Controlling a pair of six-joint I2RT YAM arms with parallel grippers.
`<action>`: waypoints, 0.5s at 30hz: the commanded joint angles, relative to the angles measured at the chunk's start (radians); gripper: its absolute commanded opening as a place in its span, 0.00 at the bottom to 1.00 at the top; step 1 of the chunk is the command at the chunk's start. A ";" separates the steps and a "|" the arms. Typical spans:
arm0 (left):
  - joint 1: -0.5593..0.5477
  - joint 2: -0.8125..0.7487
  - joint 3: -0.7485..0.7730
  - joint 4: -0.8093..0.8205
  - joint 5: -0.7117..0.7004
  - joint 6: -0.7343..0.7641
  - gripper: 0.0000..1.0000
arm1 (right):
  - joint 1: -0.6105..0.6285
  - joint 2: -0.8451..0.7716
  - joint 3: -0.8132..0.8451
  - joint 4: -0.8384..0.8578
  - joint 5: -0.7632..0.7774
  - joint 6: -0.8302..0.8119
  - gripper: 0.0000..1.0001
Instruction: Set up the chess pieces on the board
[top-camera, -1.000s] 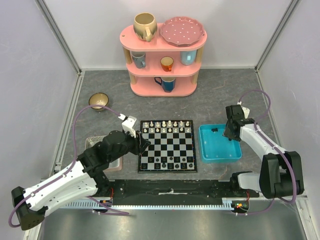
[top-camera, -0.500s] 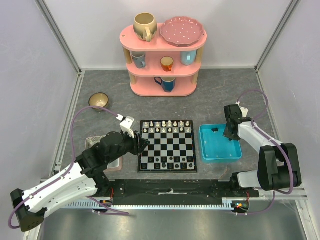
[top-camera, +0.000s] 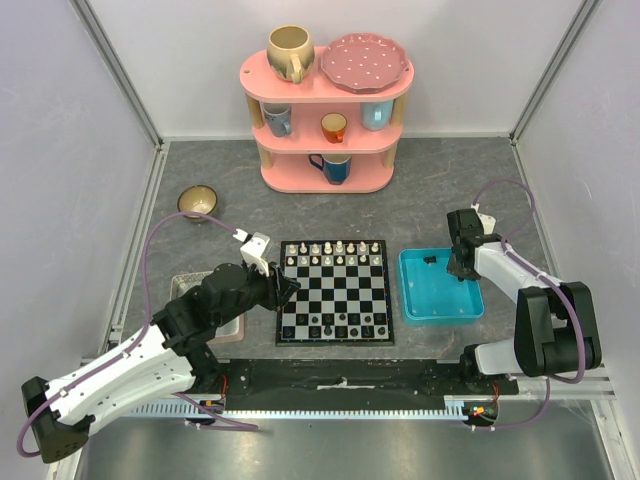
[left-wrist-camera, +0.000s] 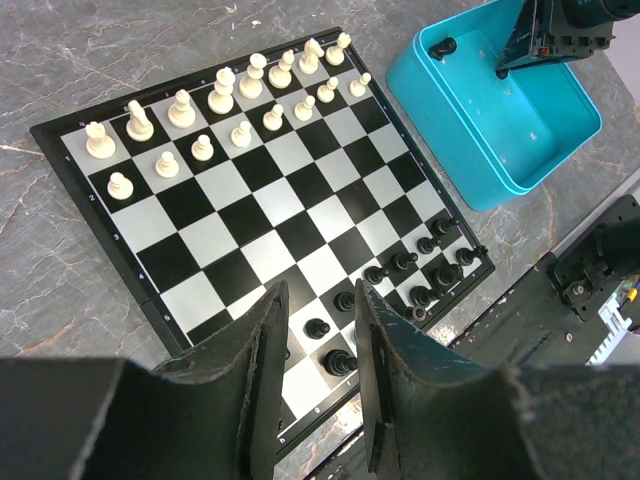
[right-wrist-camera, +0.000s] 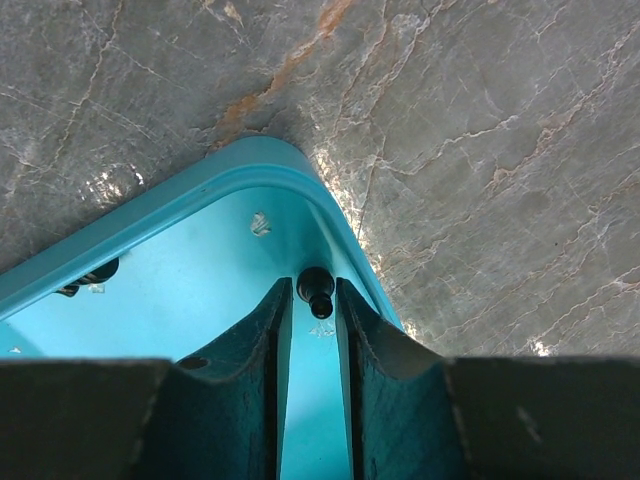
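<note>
Your left arm (top-camera: 150, 355) lies low, angled from the near-left corner toward the board (top-camera: 340, 290). The left gripper (left-wrist-camera: 320, 292) hovers over its near-left squares, fingers apart and empty. White chess pieces (top-camera: 330, 250) fill the far rows, and black ones stand along the near rows. Your right arm (top-camera: 510, 275) bends over the blue tray (right-wrist-camera: 200, 190). The right gripper (right-wrist-camera: 312, 285) points down into its far right corner, fingers narrowly flanking a black piece (right-wrist-camera: 318, 290). They do not pinch it yet.

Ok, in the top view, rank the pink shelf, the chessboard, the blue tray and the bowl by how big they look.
1. pink shelf, clearly largest
2. chessboard
3. blue tray, somewhat smaller than the chessboard
4. bowl, by far the smallest
No two look close enough to doubt.
</note>
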 joint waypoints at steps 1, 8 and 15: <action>0.006 -0.002 -0.003 0.046 0.008 -0.006 0.40 | -0.007 0.012 0.006 0.034 0.031 -0.006 0.31; 0.006 -0.004 -0.003 0.048 0.008 -0.006 0.40 | -0.005 0.025 0.007 0.037 0.044 -0.008 0.27; 0.005 -0.004 -0.003 0.048 0.008 -0.004 0.40 | -0.007 0.040 0.010 0.049 0.049 -0.012 0.23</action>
